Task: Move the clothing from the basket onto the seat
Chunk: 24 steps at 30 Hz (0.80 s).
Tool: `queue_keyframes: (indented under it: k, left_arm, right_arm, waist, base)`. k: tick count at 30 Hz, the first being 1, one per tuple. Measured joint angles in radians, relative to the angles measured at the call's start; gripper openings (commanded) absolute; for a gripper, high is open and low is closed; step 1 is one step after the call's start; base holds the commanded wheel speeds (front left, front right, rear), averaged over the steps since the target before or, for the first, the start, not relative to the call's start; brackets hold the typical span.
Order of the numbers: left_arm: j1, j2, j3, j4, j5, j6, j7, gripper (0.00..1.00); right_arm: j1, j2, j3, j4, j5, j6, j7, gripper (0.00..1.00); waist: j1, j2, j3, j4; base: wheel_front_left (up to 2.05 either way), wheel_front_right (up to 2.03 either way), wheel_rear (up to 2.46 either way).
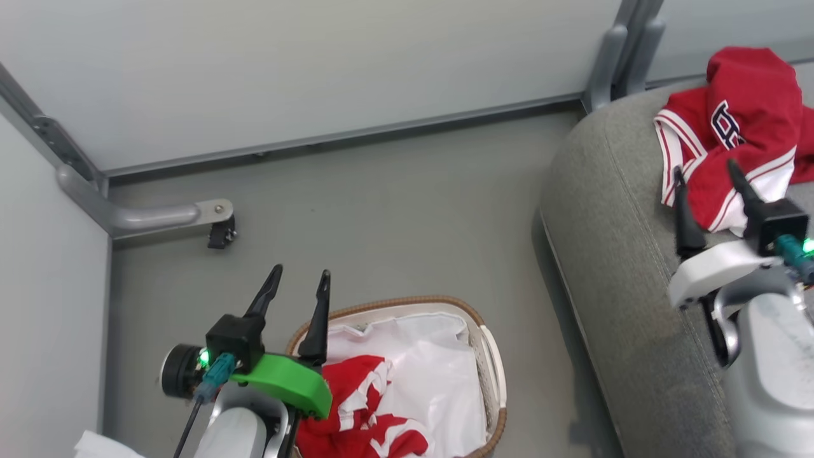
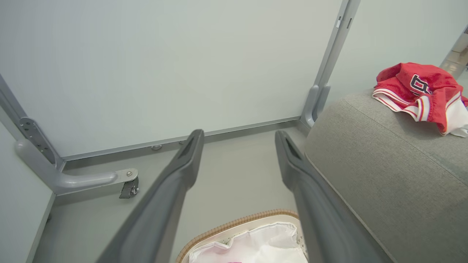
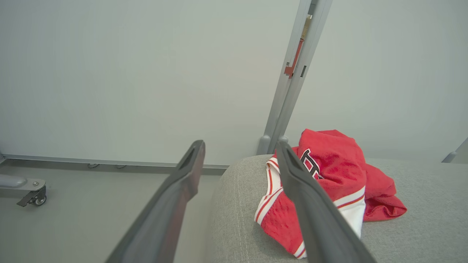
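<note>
One red garment (image 1: 738, 127) with white stripes and a navy letter logo lies crumpled on the grey seat (image 1: 610, 254) at the upper right; it also shows on the seat (image 3: 409, 219) as the garment (image 3: 329, 171) and as the garment (image 2: 420, 91). My right gripper (image 1: 706, 168) hovers open just before it, empty. A second red and white garment (image 1: 362, 407) lies in the oval basket (image 1: 489, 356) on its white liner (image 1: 432, 369). My left gripper (image 1: 300, 272) stands open and empty above the basket's left rim. The basket rim (image 2: 234, 223) sits below my left fingers (image 2: 175, 182).
Pale partition panels close the back and left. A metal foot with a castor (image 1: 219, 232) juts onto the grey floor at left. A panel post (image 1: 610, 57) stands behind the seat corner. Open floor (image 1: 394, 216) lies between basket and wall.
</note>
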Motion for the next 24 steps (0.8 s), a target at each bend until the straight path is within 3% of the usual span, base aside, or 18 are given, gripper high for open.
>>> queue_keyframes:
  k: [8, 17, 24]
  left_arm:
    - [0.088, -0.006, 0.103, 0.003, -0.001, 0.021, 0.000, 1.00]
    - [0.157, -0.009, 0.172, -0.010, 0.005, 0.020, 0.000, 1.00]
    - [0.188, -0.011, 0.184, -0.011, 0.012, 0.011, 0.000, 1.00]
  right_arm:
    - [0.103, 0.089, 0.032, -0.019, 0.015, 0.000, 0.000, 1.00]
    - [0.258, 0.097, 0.073, -0.086, 0.122, 0.000, 0.000, 1.00]
    - [0.301, 0.097, 0.104, -0.109, 0.138, 0.000, 0.000, 1.00]
  waist:
    - [0.0000, 0.0000, -0.067, 0.047]
    - [0.0000, 0.0000, -0.108, 0.083]
    - [0.0000, 0.0000, -0.115, 0.077]
  base:
    - [0.00, 0.00, 0.00]
    - [0.00, 0.00, 0.00]
    - [0.00, 0.00, 0.00]
